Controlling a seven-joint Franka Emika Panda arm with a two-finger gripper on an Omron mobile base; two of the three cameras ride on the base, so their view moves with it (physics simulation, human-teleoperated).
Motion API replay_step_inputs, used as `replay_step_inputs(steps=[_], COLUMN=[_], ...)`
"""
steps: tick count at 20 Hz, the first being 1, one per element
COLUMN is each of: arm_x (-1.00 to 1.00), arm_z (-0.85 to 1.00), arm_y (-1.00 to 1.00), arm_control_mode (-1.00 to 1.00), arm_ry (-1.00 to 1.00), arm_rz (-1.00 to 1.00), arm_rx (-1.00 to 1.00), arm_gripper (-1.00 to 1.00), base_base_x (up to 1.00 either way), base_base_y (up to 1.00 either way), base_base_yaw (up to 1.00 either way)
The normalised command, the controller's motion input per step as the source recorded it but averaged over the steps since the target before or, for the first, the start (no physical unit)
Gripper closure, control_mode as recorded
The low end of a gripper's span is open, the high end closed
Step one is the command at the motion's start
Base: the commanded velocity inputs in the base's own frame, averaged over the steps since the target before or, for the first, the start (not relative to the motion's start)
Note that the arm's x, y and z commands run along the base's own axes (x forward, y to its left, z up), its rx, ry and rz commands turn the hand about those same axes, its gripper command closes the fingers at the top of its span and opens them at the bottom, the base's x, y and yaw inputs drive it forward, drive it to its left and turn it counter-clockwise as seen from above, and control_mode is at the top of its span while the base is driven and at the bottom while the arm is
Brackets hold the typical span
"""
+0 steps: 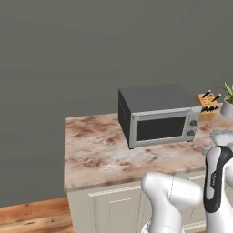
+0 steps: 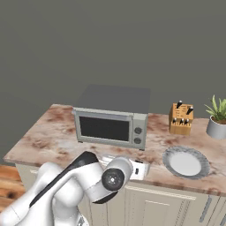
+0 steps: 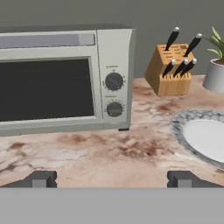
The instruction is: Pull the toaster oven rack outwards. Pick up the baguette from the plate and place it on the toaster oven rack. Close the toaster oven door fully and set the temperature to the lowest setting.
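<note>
Two small dark fingertips (image 3: 43,178) stand far apart at the bottom of the hand view, so the two-finger gripper (image 3: 113,178) is spread wide and holds nothing. It hangs low over the brown-veined marble counter (image 3: 109,153) and faces the oven's front.

Straight ahead sits the boxy dark grey toaster oven (image 3: 65,78) with its silver front frame, at the back of the counter. Its silver-framed drop-down door (image 3: 43,89) is shut against the frame. The wire rack is hidden behind the dark glass.

The first risk, as I judge it, lies in that door. The rack cannot be pulled until the door comes down, and the pale bar handle (image 3: 43,40) sits higher than the line the hand is looking along. A reach that stays low would strike the glass or the frame.

A reach that drifts right could nudge the round dark knobs (image 3: 114,81) and change a setting too soon.

Just to the hand's right lies the round pale grey-white plate (image 3: 183,127), whose visible surface is bare. A wide swing could sweep it. Behind it stand the wooden knife block (image 3: 170,70) and the grey plant pot (image 3: 214,76).
</note>
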Motion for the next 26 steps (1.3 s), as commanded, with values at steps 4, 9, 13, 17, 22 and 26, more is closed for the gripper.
replay_step_inputs(steps=[4, 9, 13, 17, 22, 26], arm_x=[0.16, 0.15, 0.11, 0.01, 0.01, 0.06], arm_z=[-0.19, -0.12, -0.05, 0.0, 0.01, 0.04], arm_y=[0.0, -0.02, -0.03, -0.06, -0.03, 0.0], arm_control_mode=[-1.0, -1.0, -1.0, -1.0, -1.0, -1.0], arm_ry=[-0.12, -0.07, -0.08, -0.14, -0.08, -0.03], arm_rz=[0.0, 0.0, 0.0, 0.0, 0.0, 0.0], arm_rx=[0.0, 0.01, 0.02, 0.03, 0.04, 0.03], arm_gripper=[-1.0, -1.0, -1.0, -1.0, -1.0, -1.0], base_base_x=[0.0, 0.0, 0.0, 0.0, 0.0, 0.0], base_base_y=[0.0, 0.0, 0.0, 0.0, 0.0, 0.0], base_base_yaw=[0.0, 0.0, 0.0, 0.0, 0.0, 0.0])
